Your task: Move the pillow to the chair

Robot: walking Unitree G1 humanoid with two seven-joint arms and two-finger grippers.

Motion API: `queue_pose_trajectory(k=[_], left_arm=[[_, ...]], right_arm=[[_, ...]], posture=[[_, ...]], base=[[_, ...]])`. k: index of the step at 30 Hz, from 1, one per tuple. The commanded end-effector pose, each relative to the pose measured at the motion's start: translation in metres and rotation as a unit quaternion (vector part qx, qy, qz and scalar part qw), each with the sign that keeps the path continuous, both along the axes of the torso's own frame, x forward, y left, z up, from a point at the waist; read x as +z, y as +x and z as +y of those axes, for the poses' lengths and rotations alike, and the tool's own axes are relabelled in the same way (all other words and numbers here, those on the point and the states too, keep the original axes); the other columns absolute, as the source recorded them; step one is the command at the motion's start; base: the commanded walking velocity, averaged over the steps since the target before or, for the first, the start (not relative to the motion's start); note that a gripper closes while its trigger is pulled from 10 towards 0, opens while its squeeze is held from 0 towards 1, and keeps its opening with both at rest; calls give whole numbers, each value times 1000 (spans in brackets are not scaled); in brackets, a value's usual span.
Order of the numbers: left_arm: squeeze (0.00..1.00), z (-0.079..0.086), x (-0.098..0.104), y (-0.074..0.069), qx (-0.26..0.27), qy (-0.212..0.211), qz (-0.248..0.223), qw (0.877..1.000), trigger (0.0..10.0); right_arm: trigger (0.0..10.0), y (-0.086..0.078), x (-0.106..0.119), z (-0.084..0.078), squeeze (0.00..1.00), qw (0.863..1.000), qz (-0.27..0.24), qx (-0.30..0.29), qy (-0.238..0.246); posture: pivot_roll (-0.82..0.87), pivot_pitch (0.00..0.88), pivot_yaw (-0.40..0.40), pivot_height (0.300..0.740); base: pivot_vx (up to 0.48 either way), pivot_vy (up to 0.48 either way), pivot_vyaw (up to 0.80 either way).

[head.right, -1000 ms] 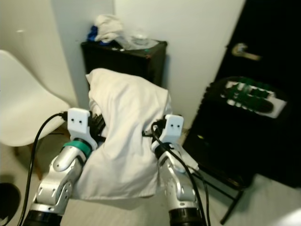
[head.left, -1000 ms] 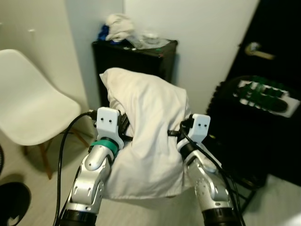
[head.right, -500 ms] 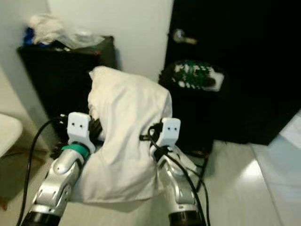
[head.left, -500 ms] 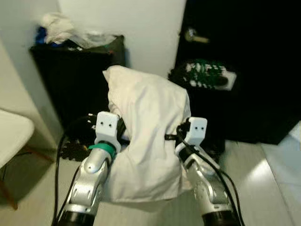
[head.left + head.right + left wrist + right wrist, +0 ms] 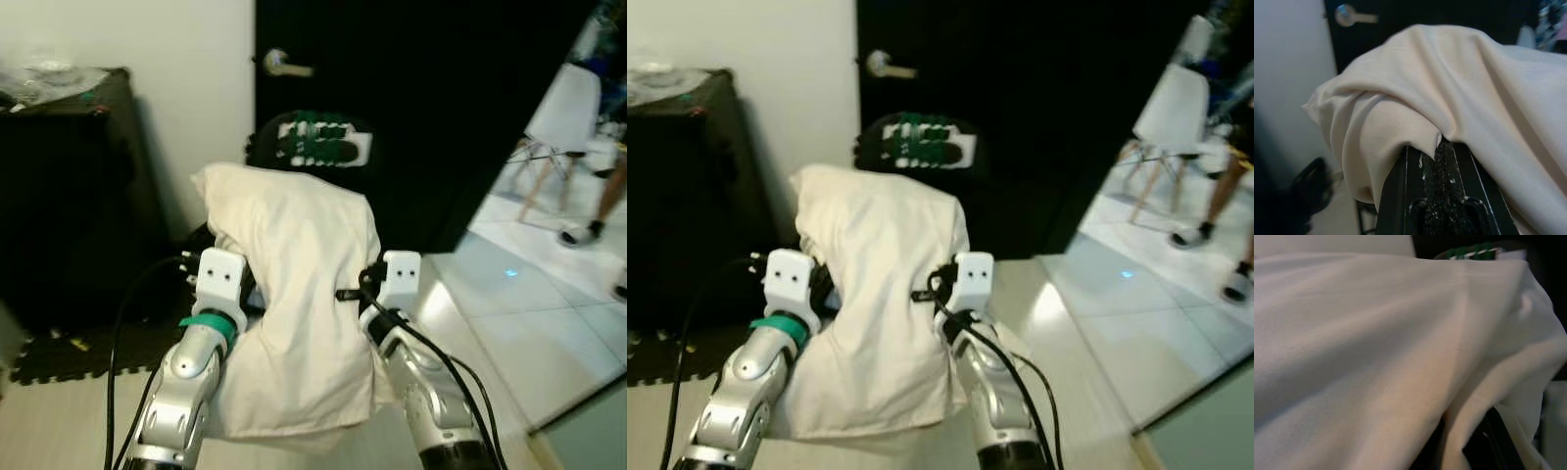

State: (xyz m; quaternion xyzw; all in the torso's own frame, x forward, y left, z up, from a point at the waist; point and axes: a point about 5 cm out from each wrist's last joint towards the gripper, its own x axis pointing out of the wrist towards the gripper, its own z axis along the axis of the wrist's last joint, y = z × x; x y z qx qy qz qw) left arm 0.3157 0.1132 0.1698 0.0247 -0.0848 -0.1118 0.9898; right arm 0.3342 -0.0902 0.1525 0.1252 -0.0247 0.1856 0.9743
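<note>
A big cream pillow (image 5: 294,294) hangs in front of me, held up off the floor between both arms. My left gripper (image 5: 251,290) bites into its left side, and my right gripper (image 5: 347,294) into its right side; the fingers are buried in the fabric. In the left wrist view the cloth bunches over the black fingertips (image 5: 1436,155). In the right wrist view a fold of pillow (image 5: 1400,357) covers a dark finger (image 5: 1492,440). A white chair (image 5: 561,110) with wooden legs stands far off to the right, through the open doorway.
A black door with a metal handle (image 5: 277,65) is straight ahead, and a black chair with green cord and a white card on its backrest stands before it. A black cabinet (image 5: 69,186) is at the left. A person's legs (image 5: 602,211) stand on the tiled floor at the far right.
The camera has swung right: the nearby white chair and the cabinet slid off to the left, and the doorway with the far chair came into view. The pillow stays held as before.
</note>
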Motion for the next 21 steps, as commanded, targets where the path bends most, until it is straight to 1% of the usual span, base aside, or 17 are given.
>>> queue_pose_trajectory(k=[1,5,10,21], left_arm=[[0,-13,6,-5,-27,4,-24,999,10000],[0,-12,6,-5,-25,1,-23,999,10000],[0,-14,6,-5,-29,0,-22,999,10000],[0,-16,11,-5,-44,-21,-28,998,10000]], right_arm=[[10000,-4,12,23,0,998,-33,56,-3],[10000,-4,12,23,0,998,-36,57,-1],[10000,-4,12,22,0,998,-38,54,0],[10000,-5,10,21,0,998,-36,46,-2]], posture=[[35,38,-16,740],[34,40,-11,740],[33,38,-2,740],[30,35,15,740]], base=[[0,0,-800],[0,0,-731],[0,0,0],[0,0,0]])
